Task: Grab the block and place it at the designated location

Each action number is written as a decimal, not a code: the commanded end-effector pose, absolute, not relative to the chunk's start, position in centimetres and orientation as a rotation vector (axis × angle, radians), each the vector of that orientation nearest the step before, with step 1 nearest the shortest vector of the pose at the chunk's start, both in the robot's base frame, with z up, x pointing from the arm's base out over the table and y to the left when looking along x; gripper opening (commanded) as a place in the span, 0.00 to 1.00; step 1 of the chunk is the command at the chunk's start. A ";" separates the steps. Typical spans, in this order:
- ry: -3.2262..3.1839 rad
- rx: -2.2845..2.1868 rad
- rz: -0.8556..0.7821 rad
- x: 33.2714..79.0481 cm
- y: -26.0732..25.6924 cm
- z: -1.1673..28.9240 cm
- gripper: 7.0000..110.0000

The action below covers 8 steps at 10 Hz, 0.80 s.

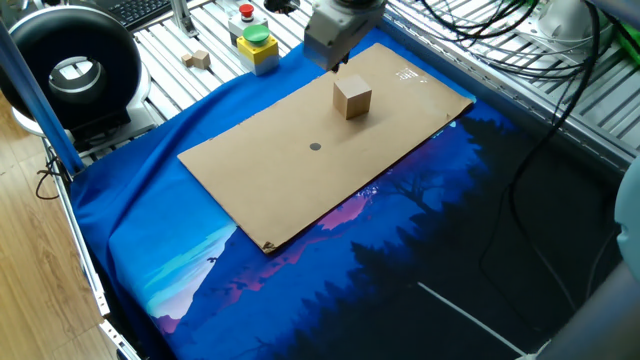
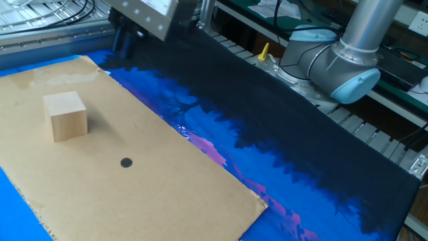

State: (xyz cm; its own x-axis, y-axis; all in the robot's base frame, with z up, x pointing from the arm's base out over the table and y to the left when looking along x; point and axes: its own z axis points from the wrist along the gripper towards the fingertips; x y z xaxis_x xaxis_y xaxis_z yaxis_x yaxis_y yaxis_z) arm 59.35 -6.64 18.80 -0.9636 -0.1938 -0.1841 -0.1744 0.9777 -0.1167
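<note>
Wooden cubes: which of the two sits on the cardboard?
The larger light tan block rests on the brown cardboard. The much smaller pale cube lies off it, on the metal slats near the button box.
</note>
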 end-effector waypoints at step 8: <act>2.952 -0.270 -0.088 55.8 -10.5 17.7 0.79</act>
